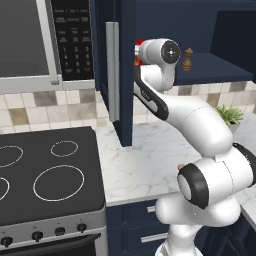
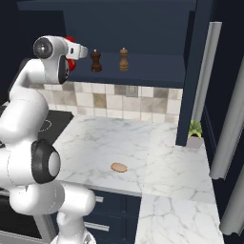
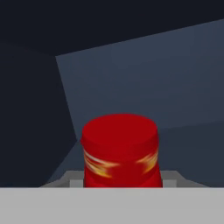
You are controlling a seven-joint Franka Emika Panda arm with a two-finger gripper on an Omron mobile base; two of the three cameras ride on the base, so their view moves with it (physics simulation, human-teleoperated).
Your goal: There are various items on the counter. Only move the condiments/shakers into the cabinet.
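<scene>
The arm is reaching up into the open navy cabinet (image 2: 157, 66), and its end effector (image 3: 120, 186) is clamping the red squeeze bottle (image 3: 120, 151) between narrowed jaws. In the hand view the bottle is sitting right at the fingers, its red end facing the camera, with the dim cabinet interior lying behind it. From the right base view a sliver of red is peeking out beside the wrist, at the left end of the shelf. Two wooden pieces are standing upright on that shelf: the dark brown pepper mill (image 2: 96, 61) just beside the hand, and the lighter tan shaker (image 2: 124, 59) a little further right, apart from it. Down on the white marble counter (image 2: 167, 162) a flat tan disc of food (image 2: 119, 167) is lying near the front edge, and a green potted plant (image 2: 194, 128) is sitting by the cabinet door.
</scene>
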